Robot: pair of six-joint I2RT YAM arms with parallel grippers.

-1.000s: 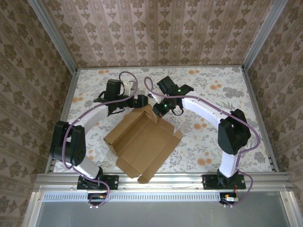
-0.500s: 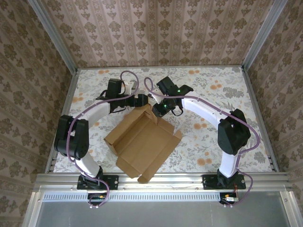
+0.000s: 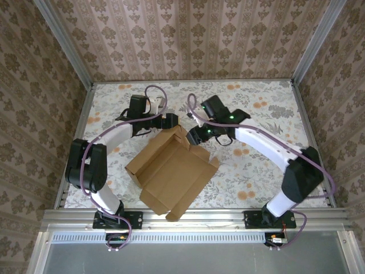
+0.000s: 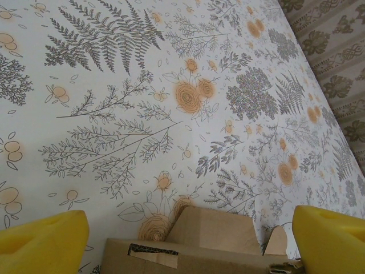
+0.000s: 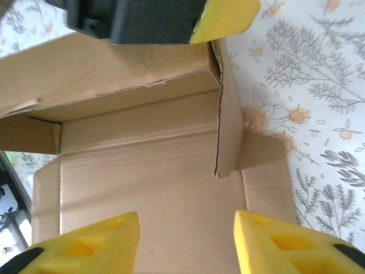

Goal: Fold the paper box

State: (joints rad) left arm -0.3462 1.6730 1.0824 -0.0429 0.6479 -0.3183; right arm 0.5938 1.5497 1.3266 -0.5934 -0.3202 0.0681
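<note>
Left gripper (image 3: 171, 121) reached low at far wall of paper box (image 3: 171, 171), fingers wide, empty | right gripper (image 3: 194, 136) tilted over far corner, fingers parted, holding nothing.

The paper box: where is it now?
Top view: the paper box lies on the table, left of centre, its far corner between the left gripper and right gripper.

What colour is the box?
The paper box is plain brown, seen best in the right wrist view.

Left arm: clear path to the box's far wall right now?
Likely yes: left gripper sits at the paper box far wall, jaws wide, nothing between; right gripper is beside it.
</note>
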